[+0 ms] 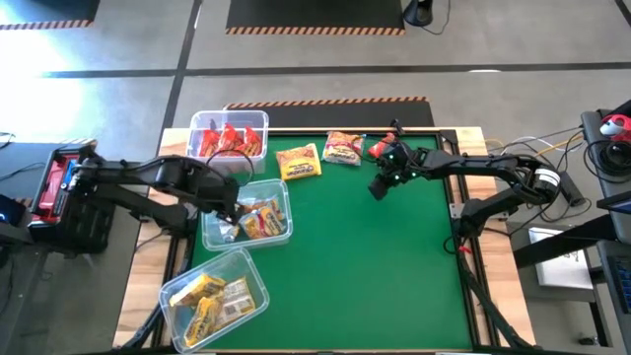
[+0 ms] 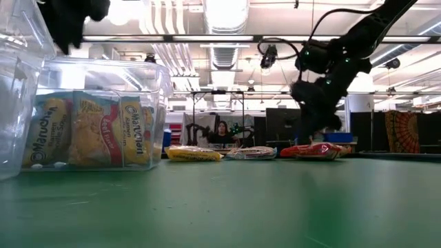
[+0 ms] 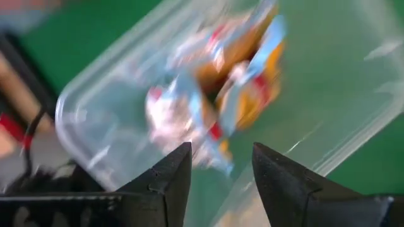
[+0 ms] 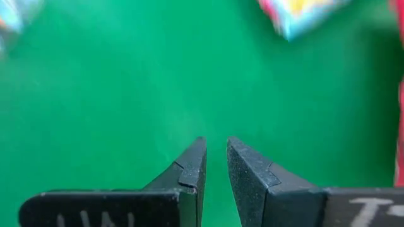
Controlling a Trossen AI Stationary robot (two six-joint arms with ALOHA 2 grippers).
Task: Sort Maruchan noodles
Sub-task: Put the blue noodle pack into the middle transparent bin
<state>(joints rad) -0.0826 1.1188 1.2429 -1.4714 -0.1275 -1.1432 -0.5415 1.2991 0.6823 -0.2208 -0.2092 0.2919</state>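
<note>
Three clear bins stand along the table's left side. The far bin (image 1: pixel 229 136) holds red noodle packets, the middle bin (image 1: pixel 248 217) orange-and-blue ones (image 3: pixel 233 82), and the near bin (image 1: pixel 212 296) yellow ones. My left gripper (image 3: pixel 221 154) hangs open over the middle bin (image 3: pixel 113 107), pointing down, with nothing between its fingers. Loose packets lie flat on the green mat at the far edge: a yellow one (image 1: pixel 299 161), an orange one (image 1: pixel 342 148) and a red one (image 2: pixel 313 150). My right gripper (image 4: pixel 216 144) hovers over bare mat near them (image 1: pixel 378 187), its fingers a narrow gap apart and empty.
The green mat (image 1: pixel 375 266) lies bare from its middle to the near and right edges. The three bins crowd the left side. In the low view the middle bin (image 2: pixel 89 131) stands close at the left. Cables and equipment sit beyond the table's right edge (image 1: pixel 601 148).
</note>
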